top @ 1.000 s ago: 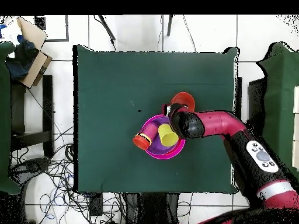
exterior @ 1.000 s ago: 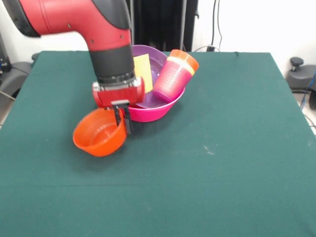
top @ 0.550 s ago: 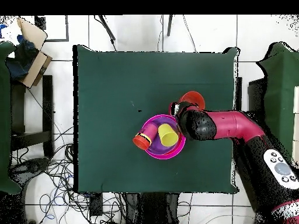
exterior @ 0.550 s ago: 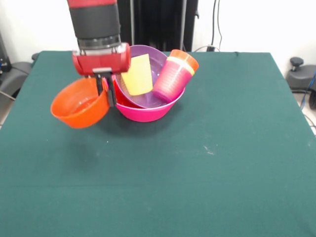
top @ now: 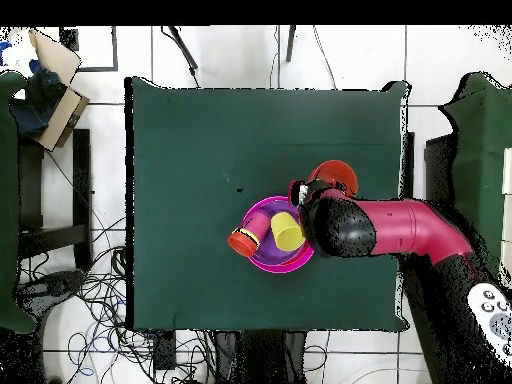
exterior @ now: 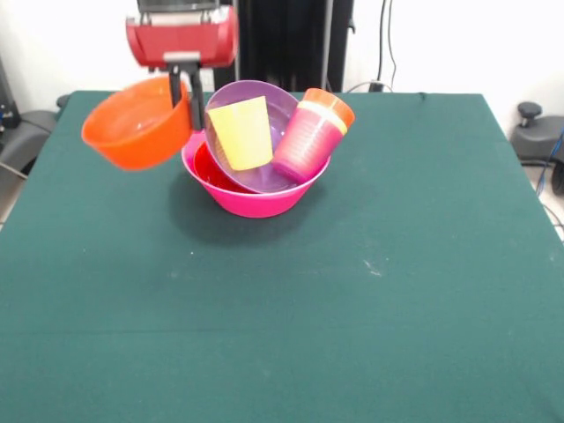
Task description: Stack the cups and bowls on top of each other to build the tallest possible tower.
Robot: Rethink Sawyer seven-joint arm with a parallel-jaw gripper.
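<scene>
My gripper (exterior: pixel 187 95) is shut on the rim of an orange bowl (exterior: pixel 137 125) and holds it in the air, tilted, to the left of the tower. The tower's base is a big pink bowl (exterior: pixel 256 201) with a purple bowl (exterior: pixel 280 115) nested in it at a tilt. A yellow cup (exterior: pixel 240 133) leans inside the purple bowl. Beside it lies a stack of cups (exterior: pixel 310 134), pink outside with yellow and orange rims showing. From overhead, the orange bowl (top: pixel 337 175) sits beside the arm, next to the pink bowl (top: pixel 262 264), yellow cup (top: pixel 287 232) and stacked cups (top: pixel 242 240).
A green cloth covers the table (exterior: pixel 370 291). A cardboard box (top: pixel 55 85) stands on the floor beyond one table corner, and cables (top: pixel 90 300) lie on the floor along that side.
The gripper has risen from table height with the orange bowl in it, carrying it up and back to hang above and beside the pink bowl. The tower has not moved.
</scene>
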